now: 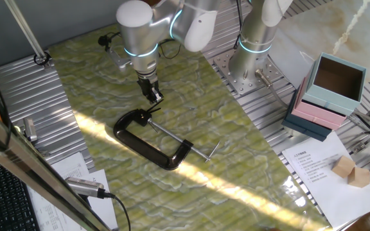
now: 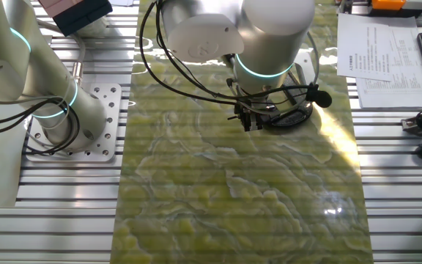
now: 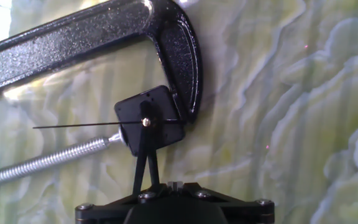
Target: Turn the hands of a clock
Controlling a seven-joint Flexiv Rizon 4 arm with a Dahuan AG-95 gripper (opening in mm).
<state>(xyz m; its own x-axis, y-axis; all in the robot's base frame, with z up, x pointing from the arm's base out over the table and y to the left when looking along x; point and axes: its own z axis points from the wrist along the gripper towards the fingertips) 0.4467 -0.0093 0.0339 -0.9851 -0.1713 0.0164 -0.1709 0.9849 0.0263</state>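
Note:
A black C-clamp [image 3: 179, 50] lies on the green marbled mat [image 1: 236, 173] and holds a small black square clock movement [image 3: 160, 106] in its jaw, against the silver screw rod [image 3: 42, 165]. The hands [image 3: 145, 155], two thin black strips, run from the brass pivot down toward my gripper. A hair-thin third hand [image 3: 73, 126] points left. My gripper [image 3: 176, 184] sits just below the tips of the hands, slightly to their right, with its pads together and nothing between them. It hovers over the clamp's upper end [image 1: 151, 96] and hides the movement in the other fixed view [image 2: 249, 121].
A second arm's base [image 1: 252, 64] stands on the metal plate behind the mat. Stacked blue and pink boxes [image 1: 329, 90], a printed sheet [image 1: 320, 170] and a wooden block [image 1: 352, 172] lie at the right. A handled tool [image 1: 85, 187] lies at the left.

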